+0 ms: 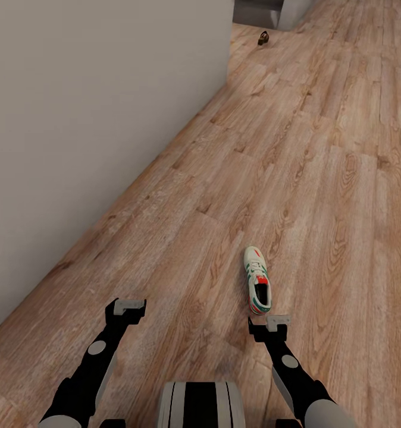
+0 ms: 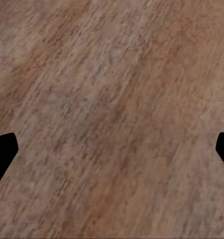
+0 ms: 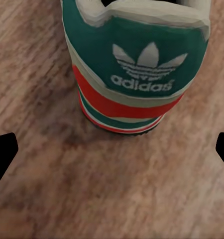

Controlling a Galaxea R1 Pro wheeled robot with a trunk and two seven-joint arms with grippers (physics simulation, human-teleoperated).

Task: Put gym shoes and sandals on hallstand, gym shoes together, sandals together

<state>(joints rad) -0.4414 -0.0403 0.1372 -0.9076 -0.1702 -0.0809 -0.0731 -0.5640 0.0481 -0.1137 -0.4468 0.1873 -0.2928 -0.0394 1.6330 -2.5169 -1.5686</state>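
Both tools gape wide: my right tool [image 1: 271,321] hangs just behind a gym shoe's [image 1: 258,279] heel, my left tool [image 1: 126,307] over bare floor [image 1: 319,166]. White shoe, green stripes, red-orange patches, lying unobstructed. A grey wall [image 1: 87,119] runs leftward; one sandal [image 1: 263,38] lies far ahead.

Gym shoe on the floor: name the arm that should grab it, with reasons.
Right, probably. The right gripper hangs open just behind the gym shoe, whose heel faces its wrist camera. The left gripper hangs farther away, over bare corridor floor.
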